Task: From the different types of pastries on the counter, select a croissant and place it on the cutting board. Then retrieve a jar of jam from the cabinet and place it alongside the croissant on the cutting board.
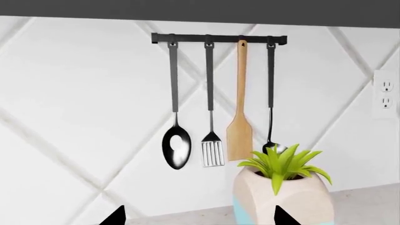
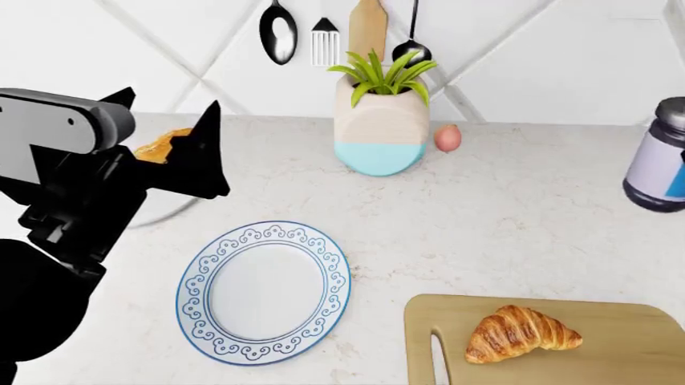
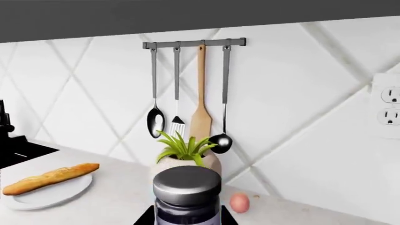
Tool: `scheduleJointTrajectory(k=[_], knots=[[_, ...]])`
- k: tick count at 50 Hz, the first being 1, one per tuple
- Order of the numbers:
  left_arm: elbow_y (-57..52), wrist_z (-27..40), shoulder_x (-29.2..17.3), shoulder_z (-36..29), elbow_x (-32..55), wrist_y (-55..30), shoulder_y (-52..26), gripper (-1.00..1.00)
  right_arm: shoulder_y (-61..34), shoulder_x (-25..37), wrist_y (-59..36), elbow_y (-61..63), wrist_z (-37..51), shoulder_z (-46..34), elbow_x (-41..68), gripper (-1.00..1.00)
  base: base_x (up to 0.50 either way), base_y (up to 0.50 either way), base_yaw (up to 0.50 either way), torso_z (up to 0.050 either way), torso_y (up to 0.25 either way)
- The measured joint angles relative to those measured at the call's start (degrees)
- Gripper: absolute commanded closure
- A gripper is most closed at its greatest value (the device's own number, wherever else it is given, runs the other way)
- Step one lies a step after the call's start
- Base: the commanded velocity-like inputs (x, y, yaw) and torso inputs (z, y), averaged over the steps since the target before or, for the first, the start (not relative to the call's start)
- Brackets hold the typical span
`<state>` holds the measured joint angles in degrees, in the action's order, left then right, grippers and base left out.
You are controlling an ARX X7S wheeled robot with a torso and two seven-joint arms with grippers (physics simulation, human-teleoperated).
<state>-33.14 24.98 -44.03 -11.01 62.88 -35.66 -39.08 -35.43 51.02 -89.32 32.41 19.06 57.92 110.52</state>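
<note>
Croissant (image 2: 522, 333) resting on the cutting board (image 2: 631, 321) at the near edge of the counter (image 2: 514, 200), beside a blue-rimmed plate (image 2: 263, 290). My right gripper (image 3: 187, 216) is clamped around the jam jar (image 2: 662, 156), held upright above the counter's right side, well apart from the board and not yet on it. My left gripper (image 2: 172, 136) hangs with its fingers spread, holding nothing, near the long loaf (image 3: 50, 178) on its white dish (image 3: 47, 194), a potted plant (image 2: 383, 120) and utensil rack (image 1: 218, 39) behind.
</note>
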Motion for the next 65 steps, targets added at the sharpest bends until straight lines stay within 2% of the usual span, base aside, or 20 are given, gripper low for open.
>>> scheduleJointTrajectory(k=[16, 30, 36, 51, 65], knots=[[0.12, 0.07, 0.38, -0.64, -0.19, -0.16, -0.44, -1.0, 17.37, -6.08, 2.1, 10.73, -25.17, 14.84, -20.65, 1.0, 0.0, 0.0, 0.0, 0.001, 0.001], [-0.3, 0.56, 0.45, -0.89, 0.29, -0.61, -1.21, -1.0, 29.2, -13.67, 8.62, 17.45, -42.02, 19.77, -35.96, 1.0, 0.0, 0.0, 0.0, 0.0, 0.0], [-0.43, 0.69, 0.43, -0.87, 0.41, -0.6, -1.25, -1.0, 31.74, -15.64, 10.48, 18.7, -45.06, 20.25, -39.03, 1.0, 0.0, 0.0, 0.0, 0.0, 0.0], [-0.54, 0.82, 0.38, -0.86, 0.58, -0.48, -1.23, -1.0, 32.36, -15.92, 10.58, 19.79, -43.01, 20.13, -37.27, 1.0, 0.0, 0.0, 0.0, 0.001, 0.001], [-0.11, 0.71, 0.57, -1.26, 0.05, -0.3, -1.08, -1.0, 41.63, -23.04, 21.45, 19.76, -54.44, 16.7, -51.85, 1.0, 0.0, 0.0, 0.0, 0.0, 0.0]])
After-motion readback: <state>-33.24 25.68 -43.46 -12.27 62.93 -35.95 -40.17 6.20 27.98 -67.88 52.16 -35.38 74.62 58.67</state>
